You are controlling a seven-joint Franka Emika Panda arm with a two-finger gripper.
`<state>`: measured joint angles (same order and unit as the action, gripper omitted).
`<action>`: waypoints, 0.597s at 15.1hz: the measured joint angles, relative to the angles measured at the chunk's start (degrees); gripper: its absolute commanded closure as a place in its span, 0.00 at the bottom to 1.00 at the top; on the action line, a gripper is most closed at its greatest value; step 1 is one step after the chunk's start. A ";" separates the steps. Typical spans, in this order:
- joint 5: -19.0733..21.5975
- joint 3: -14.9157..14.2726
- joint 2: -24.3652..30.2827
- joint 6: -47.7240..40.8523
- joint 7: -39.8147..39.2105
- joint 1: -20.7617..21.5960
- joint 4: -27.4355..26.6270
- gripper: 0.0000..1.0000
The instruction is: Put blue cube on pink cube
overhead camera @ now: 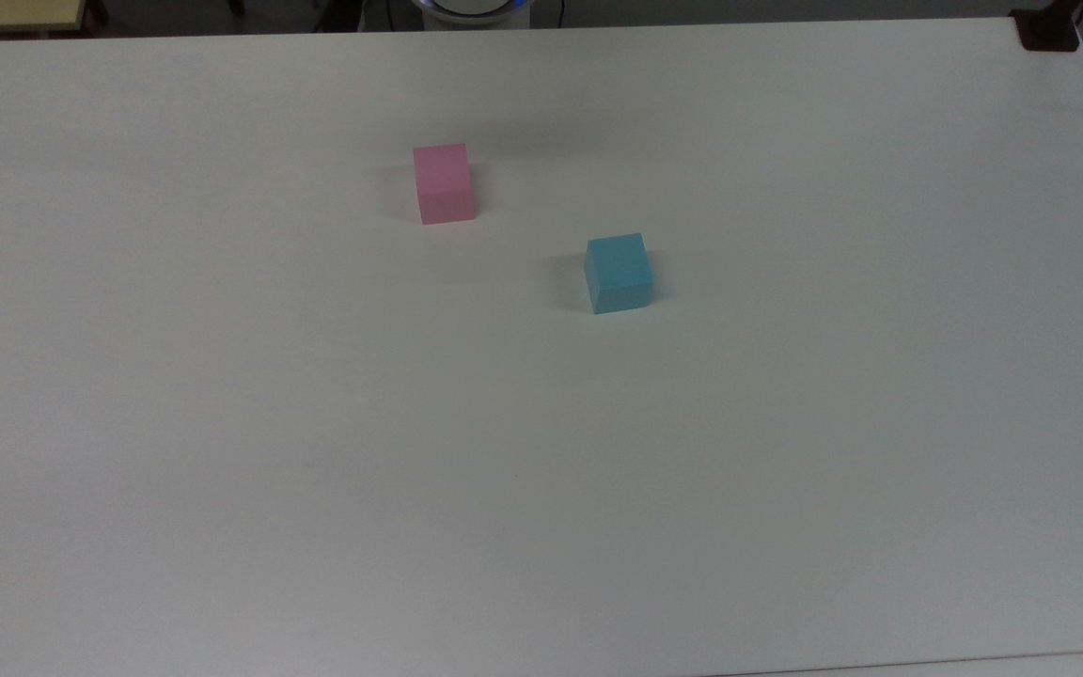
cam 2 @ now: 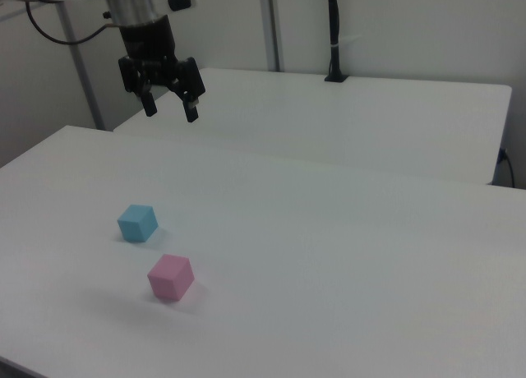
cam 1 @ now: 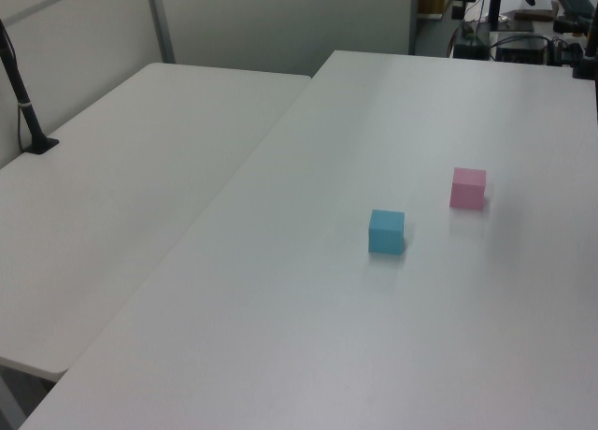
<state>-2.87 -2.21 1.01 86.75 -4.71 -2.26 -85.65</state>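
The blue cube [overhead camera: 618, 273] [cam 1: 386, 232] [cam 2: 136, 223] rests on the white table [overhead camera: 541, 470], apart from the pink cube [overhead camera: 444, 183] [cam 1: 467, 188] [cam 2: 170, 278]. In the top view the pink cube lies up and to the left of the blue one. In the right view my gripper [cam 2: 170, 112] hangs high above the table, well above the blue cube, open with nothing between its fingers.
A second white table [cam 1: 112, 206] adjoins the first on the left view's left, with a black pole [cam 1: 23, 103] clamped at its edge. A black clamp [overhead camera: 1047, 33] sits at the top view's upper right corner. The arm's base [overhead camera: 471, 9] is beyond the far edge.
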 measured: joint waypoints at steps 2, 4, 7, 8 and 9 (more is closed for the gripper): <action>0.00 -0.02 0.00 0.00 -2.64 -0.12 0.00 0.00; 0.00 -0.02 -0.01 0.00 -4.29 -0.25 -0.01 0.00; 0.00 -0.02 -0.01 0.00 -5.04 -0.27 -0.04 0.00; 0.00 -0.02 -0.01 0.00 -5.05 -0.27 -0.04 0.00; 0.00 -0.02 -0.02 0.00 -5.05 -0.27 -0.05 0.00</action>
<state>-2.87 -2.24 1.00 86.75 -9.76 -2.53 -85.70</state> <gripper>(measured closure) 0.000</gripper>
